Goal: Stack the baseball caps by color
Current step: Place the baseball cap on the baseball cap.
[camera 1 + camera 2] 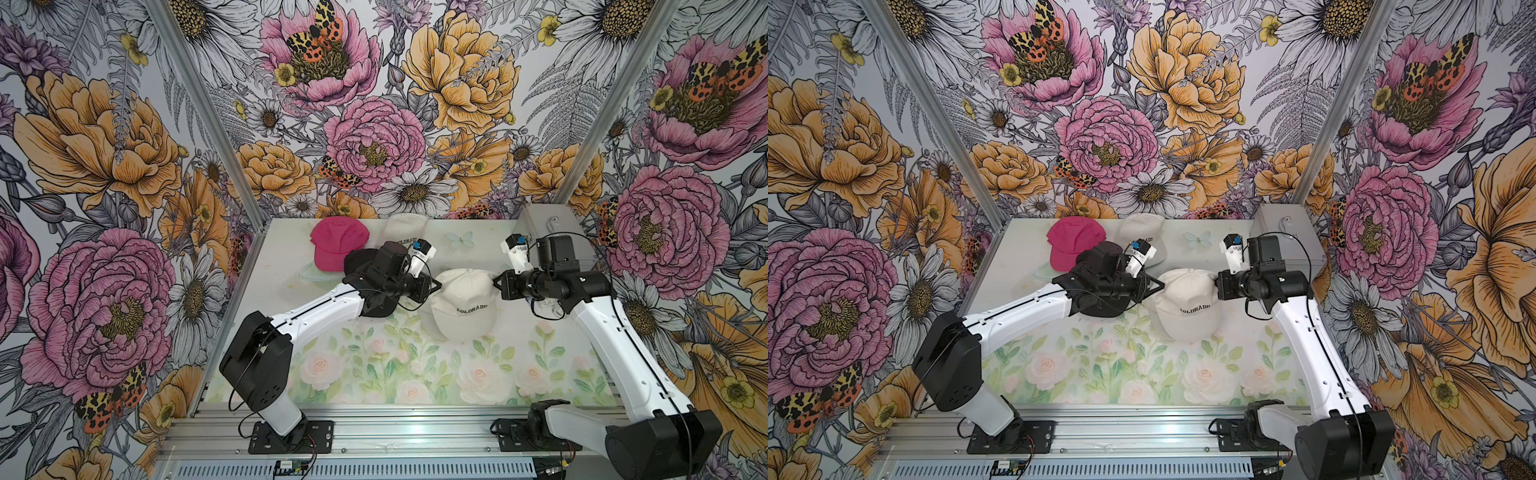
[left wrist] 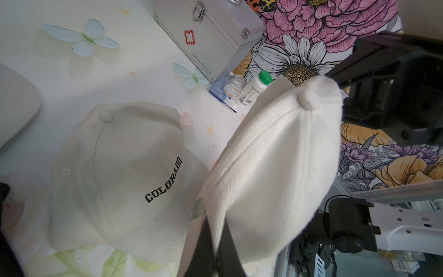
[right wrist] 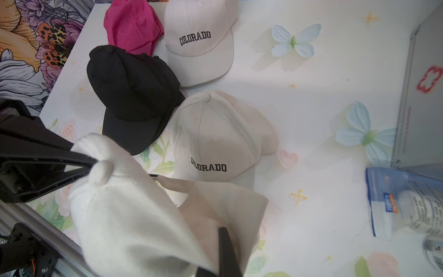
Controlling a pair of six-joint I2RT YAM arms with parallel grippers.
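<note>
The cream cap hangs in the air between the two claws. The left claw is shut tight on the cloth at one side of it. The right claw is shut tight on the other side. So both claws have hold of the same cap.

Just below the claws, another cream cap lies on the table with its black COLORADO word showing. This looks like the spot for the held cap, since the colors match.

To do it well, I think both claws should go down slowly together, so the cap does not tip. Its round top should come over the round top below, with both brims pointing the same way. The claws should let go only when the cap rests on the other one, and both at once, so no side gets tugged. Then they should lift straight up, so the soft cloth does not catch.

Behind the left claw, under its arm, sits the black cap. Farther past that claw are the pink cap and a third cream cap. The silver case and the green-lidded bottle are out past the right claw and should be left alone.
</note>
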